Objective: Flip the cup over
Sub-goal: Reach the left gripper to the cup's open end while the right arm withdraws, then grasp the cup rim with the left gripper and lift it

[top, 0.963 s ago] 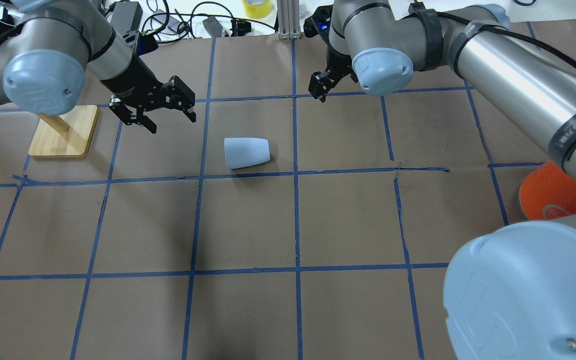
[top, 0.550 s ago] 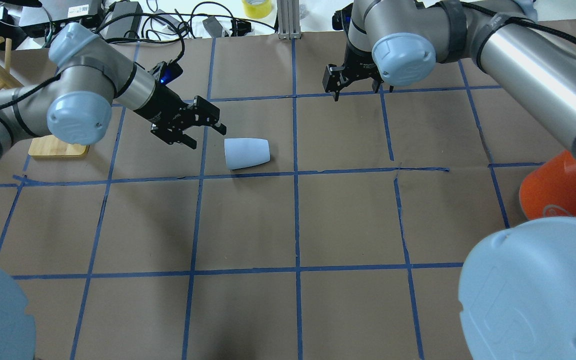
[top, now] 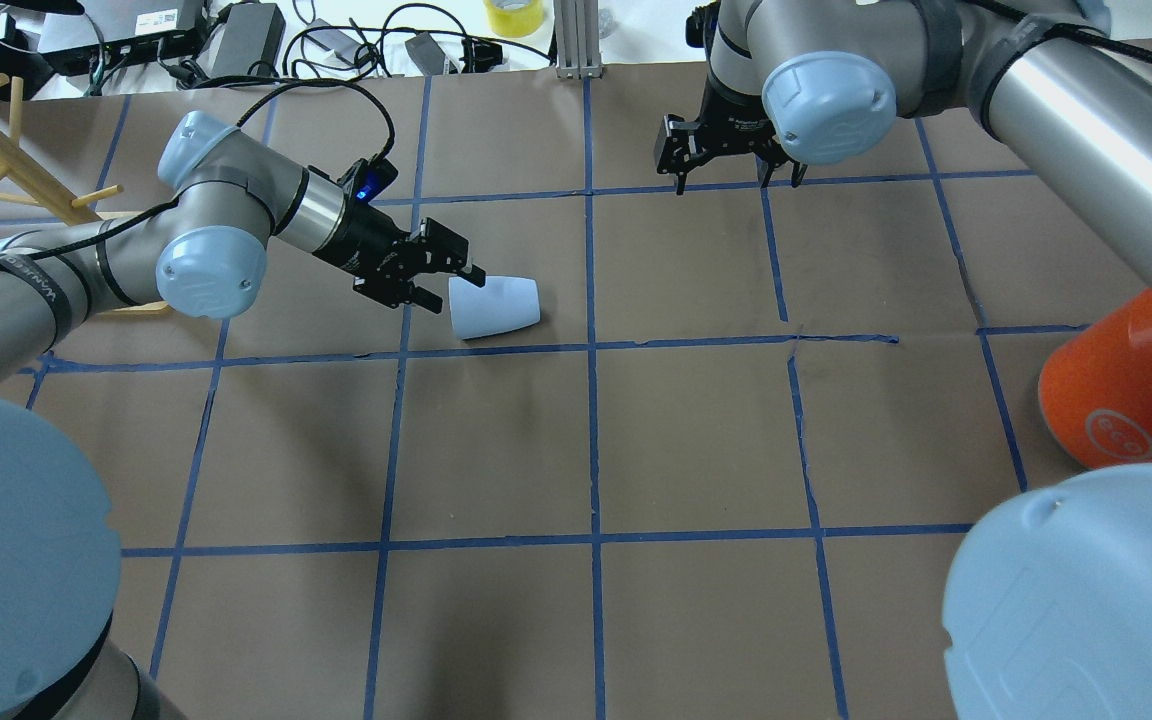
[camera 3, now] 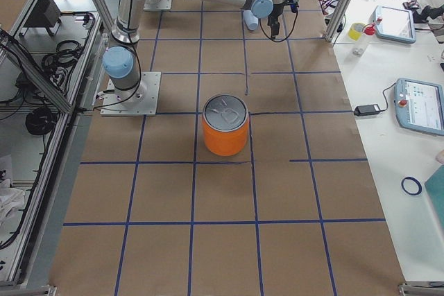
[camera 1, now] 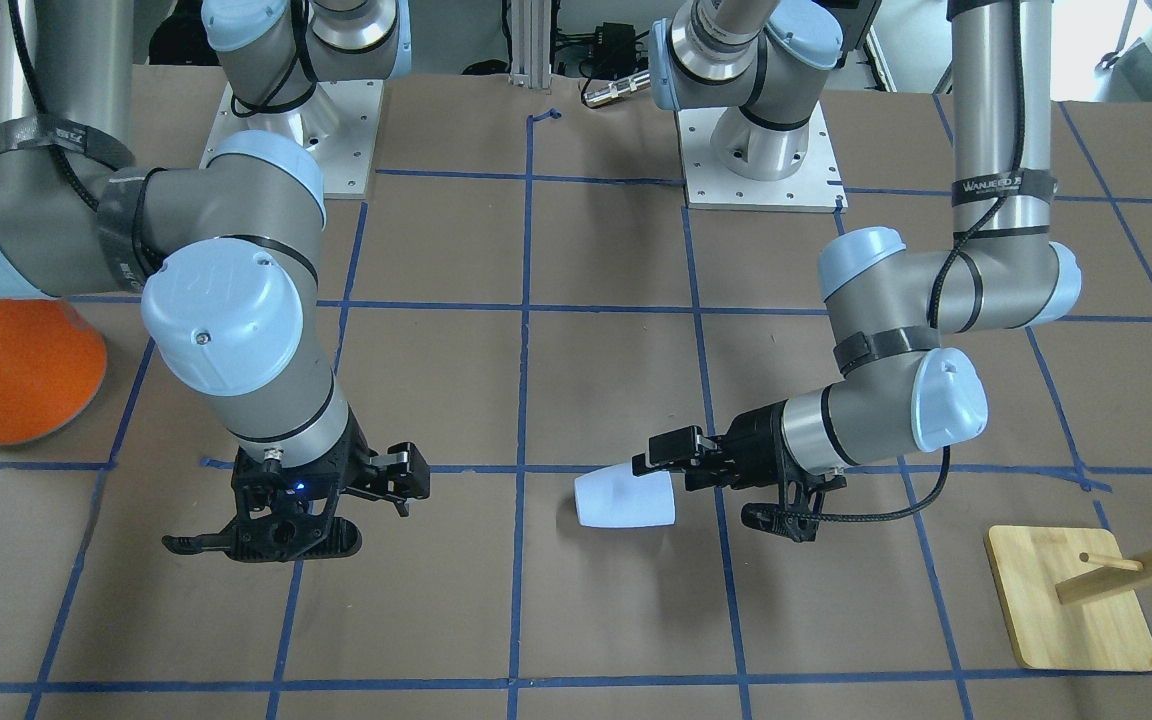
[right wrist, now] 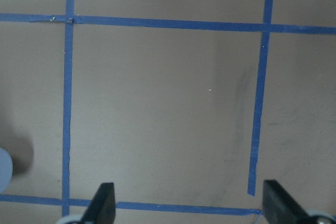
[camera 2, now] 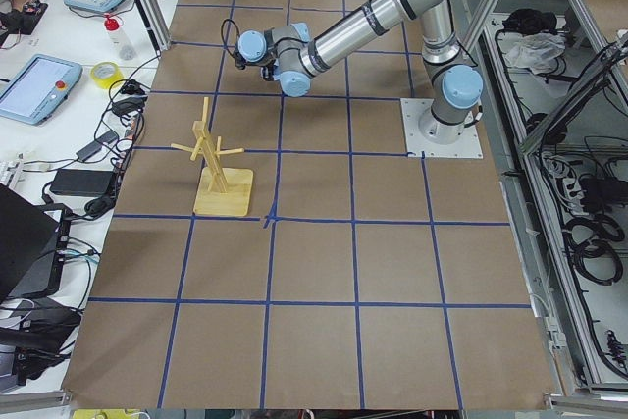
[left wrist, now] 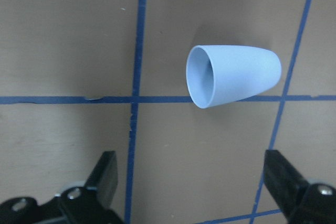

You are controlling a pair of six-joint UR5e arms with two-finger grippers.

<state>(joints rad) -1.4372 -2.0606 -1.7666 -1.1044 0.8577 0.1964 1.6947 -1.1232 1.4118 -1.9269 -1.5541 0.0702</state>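
Observation:
The cup [top: 494, 306] is a small pale blue tumbler lying on its side on the brown table, wide mouth toward my left gripper. It also shows in the front view [camera 1: 624, 500] and the left wrist view [left wrist: 233, 75]. My left gripper [top: 450, 287] is open and empty, low over the table, its fingertips [top: 474, 276] right at the cup's mouth; I cannot tell if they touch it. In the left wrist view the left gripper [left wrist: 191, 182] has the cup ahead of its spread fingers. My right gripper [top: 736, 182] is open and empty, far right of the cup.
A large orange can [top: 1121, 390] with a silver top stands at the right near my right arm. A wooden peg stand on a bamboo base [camera 1: 1071, 600] stands at the left behind my left arm. Blue tape lines grid the table. Cables lie past the far edge.
My left gripper has swung right and down from near the wooden stand to the cup's mouth. My right gripper has drifted slightly right. The cup has not moved.

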